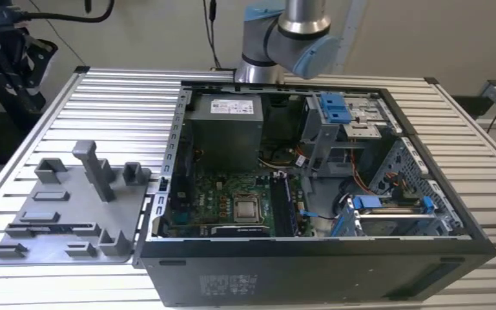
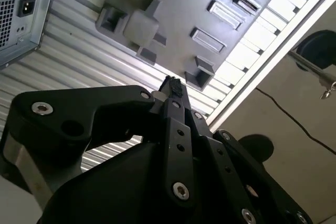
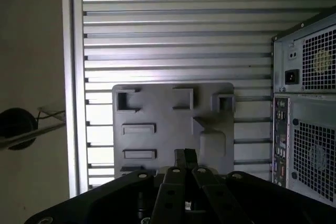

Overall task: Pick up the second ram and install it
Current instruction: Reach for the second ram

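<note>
**A:** How was the work laid out around the computer case?

**B:** The case was seen lying open on the slatted table. A grey holder plate was set flat just beside the case, on the exterior view's left of it. The arm was seen rising behind the far side of the case.

**A:** And where was the claw held?

**B:** It was held off to the side of the case, above the plate and well apart from it. In both wrist views the fingertips were seen drawn together, and nothing was seen clamped between them.

**A:** Where was the second ram found?

**B:** A thin dark strip was seen lying in a slot of the plate, near the plate's edge farthest from the arm and away from the case. It was judged to be the second ram, though that could not be made certain. It was untouched by the claw.

**A:** So how much of the task was judged done?

**B:** Very little. The ram was not yet picked up, and nothing was being carried toward the memory slots inside the case. Both the pick and the install were judged left to do. Whether another stick was already seated in those slots could not be told.
</note>
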Available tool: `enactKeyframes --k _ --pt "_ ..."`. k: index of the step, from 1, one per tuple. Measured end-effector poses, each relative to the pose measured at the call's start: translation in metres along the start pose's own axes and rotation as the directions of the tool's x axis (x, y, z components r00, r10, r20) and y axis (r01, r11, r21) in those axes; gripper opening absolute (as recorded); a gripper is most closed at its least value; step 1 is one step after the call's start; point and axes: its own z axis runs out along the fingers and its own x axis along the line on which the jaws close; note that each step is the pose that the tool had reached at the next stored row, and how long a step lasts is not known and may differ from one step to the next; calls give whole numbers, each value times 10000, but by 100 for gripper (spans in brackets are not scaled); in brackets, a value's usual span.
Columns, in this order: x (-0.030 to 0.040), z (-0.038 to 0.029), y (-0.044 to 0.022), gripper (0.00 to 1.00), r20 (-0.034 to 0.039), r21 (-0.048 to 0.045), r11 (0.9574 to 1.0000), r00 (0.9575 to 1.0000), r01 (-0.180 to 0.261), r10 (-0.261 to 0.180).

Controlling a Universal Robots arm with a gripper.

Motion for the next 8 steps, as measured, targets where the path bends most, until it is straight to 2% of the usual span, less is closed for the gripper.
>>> enactKeyframes --k 8 --pt "55 -6 -235 11 -1 0 10000 10000 0 0"
